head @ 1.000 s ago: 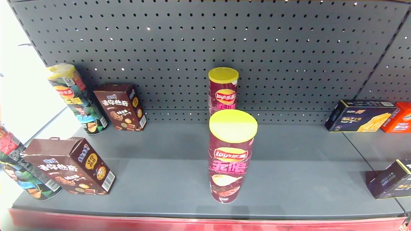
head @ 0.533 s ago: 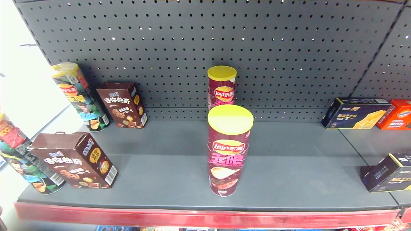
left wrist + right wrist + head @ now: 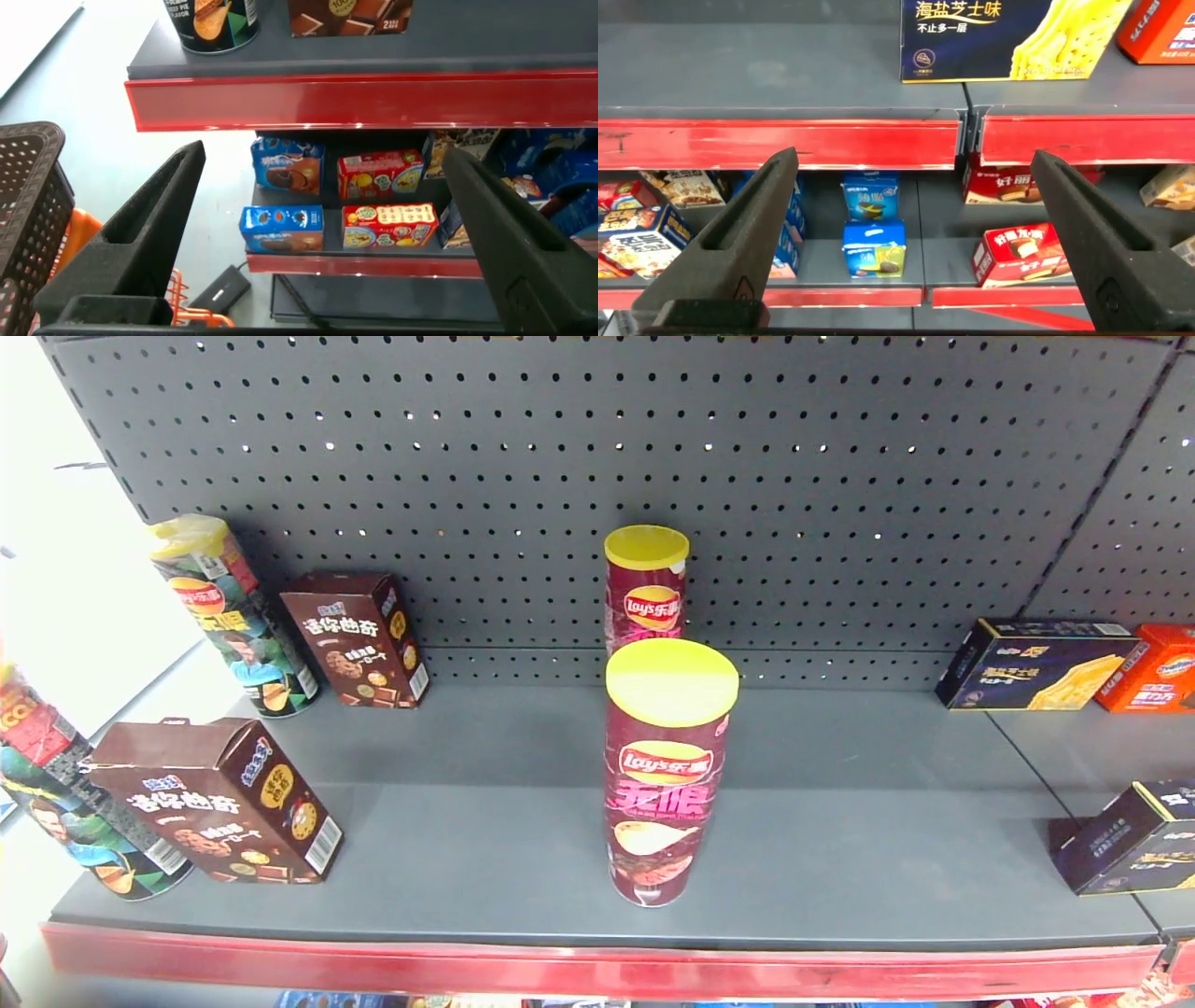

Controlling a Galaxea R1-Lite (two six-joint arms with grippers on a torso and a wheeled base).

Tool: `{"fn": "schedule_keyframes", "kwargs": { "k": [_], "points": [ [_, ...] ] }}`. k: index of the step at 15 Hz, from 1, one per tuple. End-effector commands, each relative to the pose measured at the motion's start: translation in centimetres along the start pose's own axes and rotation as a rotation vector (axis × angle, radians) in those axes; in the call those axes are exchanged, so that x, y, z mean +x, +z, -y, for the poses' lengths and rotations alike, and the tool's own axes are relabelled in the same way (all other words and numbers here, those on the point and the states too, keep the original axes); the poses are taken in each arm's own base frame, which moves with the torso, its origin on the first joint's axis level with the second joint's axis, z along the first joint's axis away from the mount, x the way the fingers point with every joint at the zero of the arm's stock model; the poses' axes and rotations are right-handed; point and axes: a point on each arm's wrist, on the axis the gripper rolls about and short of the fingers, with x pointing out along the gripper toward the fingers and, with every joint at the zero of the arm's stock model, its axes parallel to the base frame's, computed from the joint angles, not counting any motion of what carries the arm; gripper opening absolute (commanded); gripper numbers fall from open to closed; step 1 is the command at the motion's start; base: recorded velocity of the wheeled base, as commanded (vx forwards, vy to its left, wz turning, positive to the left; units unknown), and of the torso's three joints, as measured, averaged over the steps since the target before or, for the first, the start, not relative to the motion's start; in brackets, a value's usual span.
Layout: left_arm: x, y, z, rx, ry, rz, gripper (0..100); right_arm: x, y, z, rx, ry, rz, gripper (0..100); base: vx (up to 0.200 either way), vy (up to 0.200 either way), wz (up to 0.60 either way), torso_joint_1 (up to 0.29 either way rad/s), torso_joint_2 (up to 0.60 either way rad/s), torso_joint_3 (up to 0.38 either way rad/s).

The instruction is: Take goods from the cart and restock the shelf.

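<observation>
Up on the shelf (image 3: 840, 821), a maroon chip can (image 3: 665, 775) stands upright near the middle of the front edge, with a yellow lid on top. Directly behind it, a second maroon can (image 3: 644, 583) stands upright at the back edge, close against the pegboard wall (image 3: 560, 448).

Over to the back left corner: a green chip can (image 3: 233, 616) stands just beside a brown cookie box (image 3: 359, 639). At the front left corner there's another cookie box (image 3: 215, 803), and a second green can (image 3: 65, 812) sits just beside it at the left edge.

On the right, a dark cracker box (image 3: 1036, 663) lies along the back edge with an orange box (image 3: 1153, 667) just beside it. Another dark box (image 3: 1130, 840) sits near the front right corner.

Now the arms. The left claw (image 3: 322, 247) hangs out in front of the shelf's red front strip (image 3: 374, 98). Its two dark fingers are spread wide and there's nothing between them. Beyond it, the lower shelves carry blue boxes (image 3: 285, 168) and red boxes (image 3: 378, 173). A dark mesh basket (image 3: 28, 215) stands off to one side.

The right claw (image 3: 915, 247) is also spread wide and holds nothing. It faces the red strip near the dark cracker box. Past its fingers, blue packs (image 3: 873, 224) and red packs (image 3: 1018, 252) sit on the lower shelves.
</observation>
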Motion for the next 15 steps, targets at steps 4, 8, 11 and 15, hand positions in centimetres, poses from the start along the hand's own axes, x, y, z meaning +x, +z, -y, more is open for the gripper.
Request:
{"fn": "schedule_keyframes", "kwargs": {
  "k": [4, 8, 11, 15],
  "points": [
    [0.01, 0.01, -0.01, -0.003, 0.0, 0.0, 100, 0.02, -0.03, 0.0, 0.0, -0.001, -0.002, 100, 0.0, 0.0, 0.0, 0.0, 0.0, 0.0],
    [0.01, 0.01, 0.0, -0.003, -0.001, 0.0, 100, 0.02, -0.03, 0.0, 0.0, 0.001, -0.002, 100, 0.0, 0.0, 0.0, 0.0, 0.0, 0.0],
    [0.01, 0.01, 0.0, -0.003, -0.001, 0.0, 100, 0.01, 0.01, 0.0, 0.0, 0.001, -0.001, 100, 0.0, 0.0, 0.0, 0.0, 0.0, 0.0],
    [-0.37, -0.12, -0.17, 0.011, -0.106, 0.051, 100, 0.01, 0.01, 0.0, 0.0, -0.001, -0.001, 100, 0.0, 0.0, 0.0, 0.0, 0.0, 0.0]
  ]
}}
